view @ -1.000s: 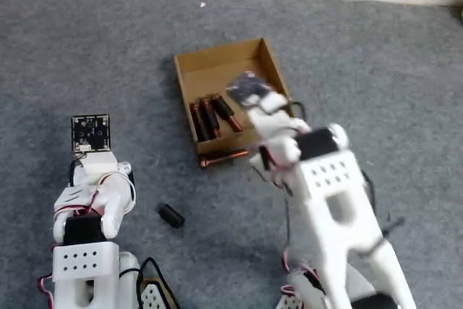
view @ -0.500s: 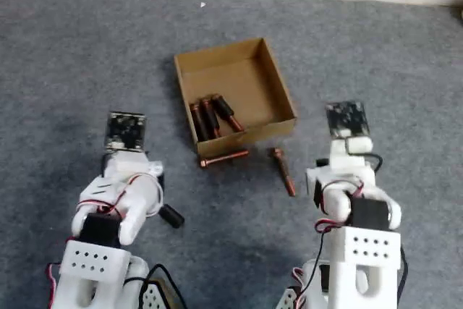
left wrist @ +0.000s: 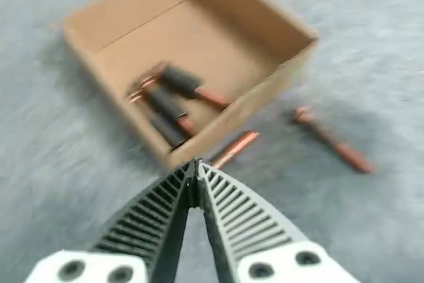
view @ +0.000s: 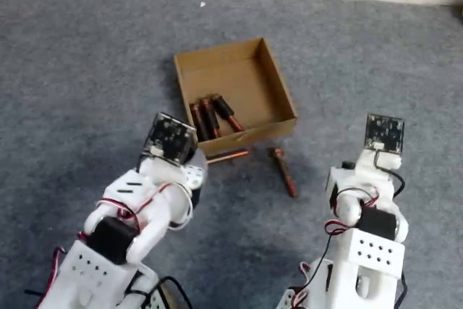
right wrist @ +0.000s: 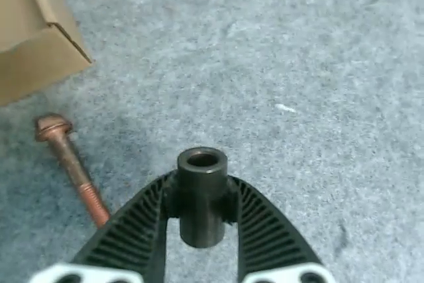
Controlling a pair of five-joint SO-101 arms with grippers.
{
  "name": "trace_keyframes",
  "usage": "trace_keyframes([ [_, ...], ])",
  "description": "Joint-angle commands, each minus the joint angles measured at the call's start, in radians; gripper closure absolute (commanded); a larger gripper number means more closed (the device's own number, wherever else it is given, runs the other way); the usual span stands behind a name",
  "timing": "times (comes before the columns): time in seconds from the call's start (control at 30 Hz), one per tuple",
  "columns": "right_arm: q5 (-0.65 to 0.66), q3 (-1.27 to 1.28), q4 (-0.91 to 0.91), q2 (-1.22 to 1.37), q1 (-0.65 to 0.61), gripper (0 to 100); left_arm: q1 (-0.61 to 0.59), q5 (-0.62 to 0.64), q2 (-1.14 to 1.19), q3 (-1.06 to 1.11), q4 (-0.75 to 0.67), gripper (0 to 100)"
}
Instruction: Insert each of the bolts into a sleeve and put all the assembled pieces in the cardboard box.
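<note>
A: Why is the sleeve (right wrist: pixel 202 198) held upright like that?

B: I think so that its bore is free. The right hand (right wrist: pixel 201 183) is clenched on its sides, approx. at the middle, w/ the hole facing the wrist camera. A bolt could then enter from the open end.

A: Which bolt?

B: Prob. the loose bolt (right wrist: pixel 69 167) nearest to it. It lies flat on the grey worktop (right wrist: pixel 298 64), near that hand and just off a corner of the cardboard box (right wrist: pixel 26 38). A second bolt (view: pixel 230 155) lies along the box's front wall, just beside it.

A: And the left hand (left wrist: pixel 194 164)?

B: Clenched w/ nothing in it, fingertips touching, pointing down at the front wall of the box. In the high view the left arm (view: pixel 137 211) is stretched fwd and leans toward the box. The right arm (view: pixel 362 208) is folded, off to the side and apart from the box.

A: Anything inside?

B: Three assembled pieces (left wrist: pixel 165 97), side by side against one wall. So two bolts are not yet sleeved, in my judgement.
</note>
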Motion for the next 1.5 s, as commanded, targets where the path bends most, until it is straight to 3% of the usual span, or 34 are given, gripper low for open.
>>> trace_keyframes([
  [0.0,-0.009,-0.008,-0.033,-0.022,0.016,99.4,0.119,0.018,0.082,-0.225,0.118,99],
  [0.57,-0.011,-0.016,-0.033,-0.022,0.096,99.4,0.182,0.397,1.089,-0.817,0.155,98],
  [0.8,-0.011,-0.016,-0.039,-0.022,0.111,99.4,0.252,0.617,1.334,-0.966,0.153,75],
  [0.9,-0.011,-0.008,-0.068,-0.022,0.111,99.4,0.274,0.675,1.415,-1.017,0.153,72],
  [1.47,-0.005,-0.008,-0.073,-0.022,0.108,99.4,0.285,0.687,1.824,-1.244,0.160,74],
])
